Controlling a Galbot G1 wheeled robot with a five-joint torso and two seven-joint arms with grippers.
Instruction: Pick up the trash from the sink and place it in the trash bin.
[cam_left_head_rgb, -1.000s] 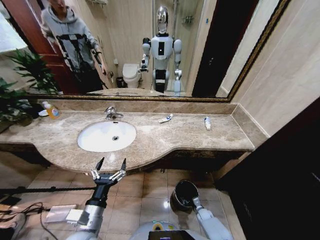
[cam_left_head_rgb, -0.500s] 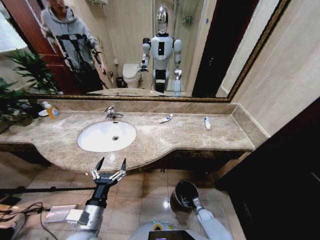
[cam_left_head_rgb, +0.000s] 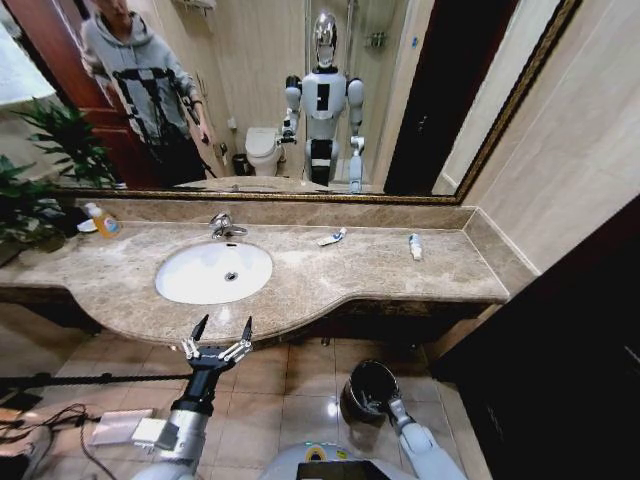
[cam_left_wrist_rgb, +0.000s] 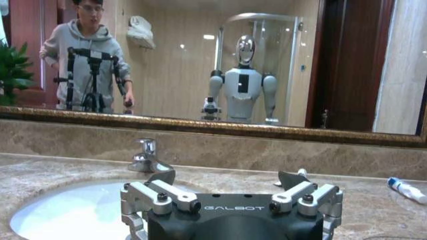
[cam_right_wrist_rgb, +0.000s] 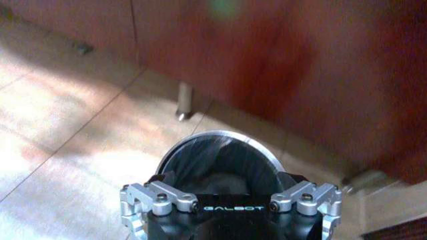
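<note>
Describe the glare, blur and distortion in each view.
Head view: wide-angle bending bows the mirror frame and counter edge; a bright glint sits on the floor tiles beside the trash bin. Left wrist view: the sink is washed out white. Right wrist view: the cabinet front is smeared soft.

White oval sink (cam_left_head_rgb: 213, 272), chrome faucet (cam_left_head_rgb: 222, 226) behind it. Countertop (cam_left_head_rgb: 380, 270) around the sink: beige marble, brown mottled veining. Two white tubes with blue ends on the marble right of the sink: nearer tube (cam_left_head_rgb: 331, 238), farther tube (cam_left_head_rgb: 414, 245). Orange bottle (cam_left_head_rgb: 101, 220) left of the sink. Trash bin (cam_left_head_rgb: 367, 388) below: black, glossy rim. Floor tiles (cam_left_head_rgb: 270, 390) tan. Left gripper (cam_left_head_rgb: 219, 333) black and silver.
</note>
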